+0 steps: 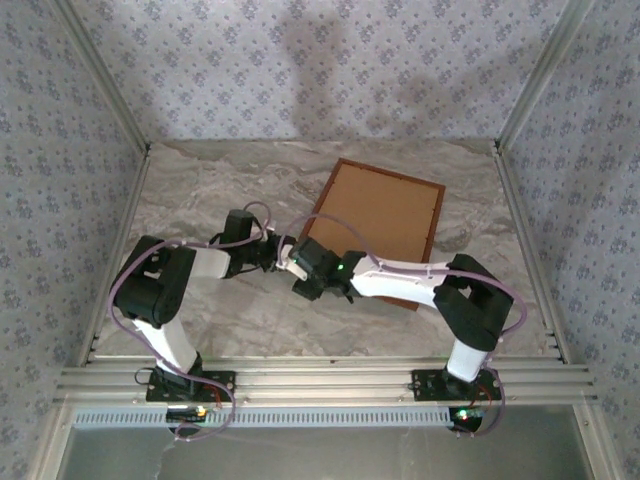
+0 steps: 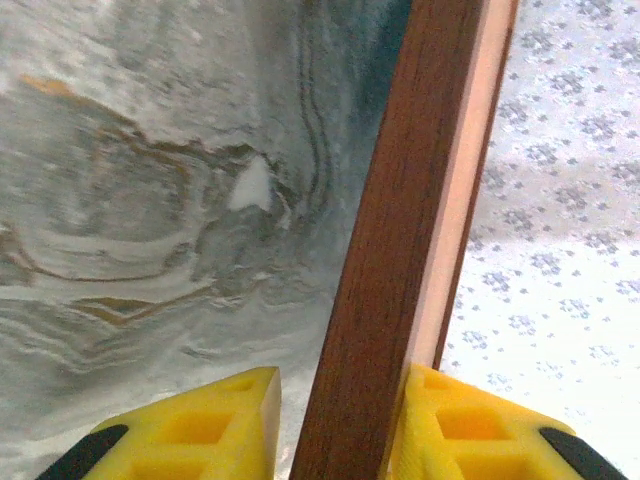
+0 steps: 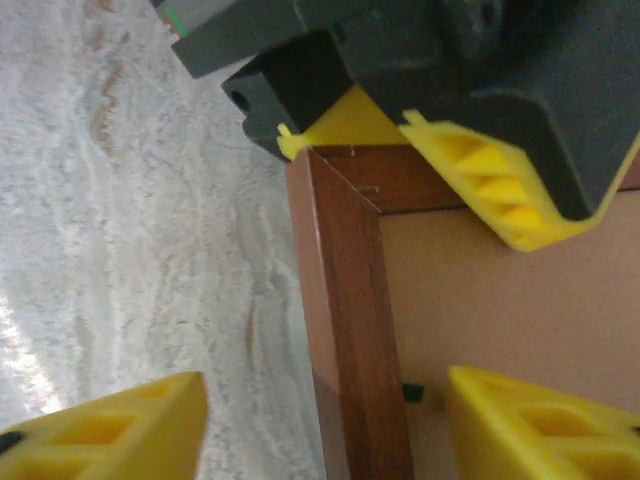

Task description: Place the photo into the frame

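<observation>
So, frame (image 1: 385, 225): back up, right of centre in top view, long axis bottom-to-top, leaning slightly right.
Left gripper (image 2: 335, 420): clamped on its lower-left corner.
Right gripper (image 3: 325, 400): jaws apart, astride its edge.

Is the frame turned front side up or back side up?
Back side up: inside the frame, the plain brown backing board faces upward, with a small black tab at its edge.

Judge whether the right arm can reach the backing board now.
Probably yes: the right end effector hangs open over the frame, and the backing board beside it is bare; the left end effector pinches only the corner.
</observation>
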Robot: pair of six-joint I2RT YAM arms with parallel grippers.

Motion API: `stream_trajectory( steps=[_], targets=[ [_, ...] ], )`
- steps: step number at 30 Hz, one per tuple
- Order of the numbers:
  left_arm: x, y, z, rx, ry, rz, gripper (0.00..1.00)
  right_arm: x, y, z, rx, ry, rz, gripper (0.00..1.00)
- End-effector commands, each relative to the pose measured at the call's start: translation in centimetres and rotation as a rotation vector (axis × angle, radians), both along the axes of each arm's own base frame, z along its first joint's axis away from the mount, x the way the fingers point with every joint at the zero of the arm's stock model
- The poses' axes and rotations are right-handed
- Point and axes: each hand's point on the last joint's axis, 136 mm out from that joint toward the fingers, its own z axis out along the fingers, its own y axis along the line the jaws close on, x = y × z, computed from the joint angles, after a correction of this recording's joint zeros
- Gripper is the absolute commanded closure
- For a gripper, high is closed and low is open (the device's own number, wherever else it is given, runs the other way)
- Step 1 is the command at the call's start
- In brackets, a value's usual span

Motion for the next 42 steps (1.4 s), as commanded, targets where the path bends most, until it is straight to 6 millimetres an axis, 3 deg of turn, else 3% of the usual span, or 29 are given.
stream_trajectory(
  steps=[1, 8, 12, 14, 17, 24, 25, 27, 29, 30, 31, 33, 37, 42],
  targets=[
    [0.2, -1.0, 3.3, -0.071, -0.023, -0.015, 0.92, 0.4, -2.1, 0.1, -0.133, -0.176, -0.091, 0.31],
    [0.2, -1.0, 3.8, -0.072, -0.028, -0.024, 0.92, 1.1, -4.4, -1.3, -0.331, -0.349, -0.136, 0.29],
    [0.1, -1.0, 4.1, -0.071, -0.034, -0.026, 0.92, 1.6, -5.1, -1.7, -0.396, -0.4, -0.114, 0.35],
    [0.1, -1.0, 4.2, -0.071, -0.036, -0.025, 0.92, 2.0, -5.4, -1.7, -0.41, -0.416, -0.106, 0.41],
    [0.0, -0.9, 4.2, -0.07, -0.037, -0.023, 0.92, 2.5, -5.4, -1.4, -0.416, -0.436, -0.088, 0.58],
    [0.7, 0.0, 4.5, -0.068, -0.045, 0.003, 0.86, 2.4, -4.6, 0.8, -0.355, -0.457, -0.039, 0.95],
    [1.0, 0.4, 4.7, -0.071, -0.047, 0.011, 0.81, 2.4, -4.5, 1.1, -0.347, -0.458, -0.03, 1.0],
    [1.6, 1.3, 5.2, -0.077, -0.058, 0.03, 0.7, 2.3, -4.3, 1.8, -0.331, -0.463, -0.014, 1.0],
    [2.3, 2.6, 5.8, -0.073, -0.073, 0.054, 0.49, 2.3, -3.7, 2.7, -0.302, -0.469, 0.002, 1.0],
    [2.7, 3.5, 6.1, -0.062, -0.081, 0.069, 0.31, 2.4, -3.4, 3.2, -0.282, -0.474, 0.01, 1.0],
    [3.1, 4.6, 6.4, -0.045, -0.087, 0.088, 0.21, 2.3, -2.9, 3.7, -0.258, -0.474, 0.022, 1.0],
    [3.6, 6.6, 6.9, -0.011, -0.099, 0.129, 0.1, 2.3, -1.9, 5.1, -0.201, -0.476, 0.029, 1.0],
    [4.5, 10.2, 8.1, 0.009, -0.122, 0.218, 0.02, 2.4, 0.0, 8.6, -0.077, -0.503, 0.035, 1.0],
    [4.5, 11.7, 8.0, 0.017, -0.125, 0.27, 0.01, 2.3, 1.8, 13.3, 0.056, -0.564, 0.039, 1.0]
  ],
)
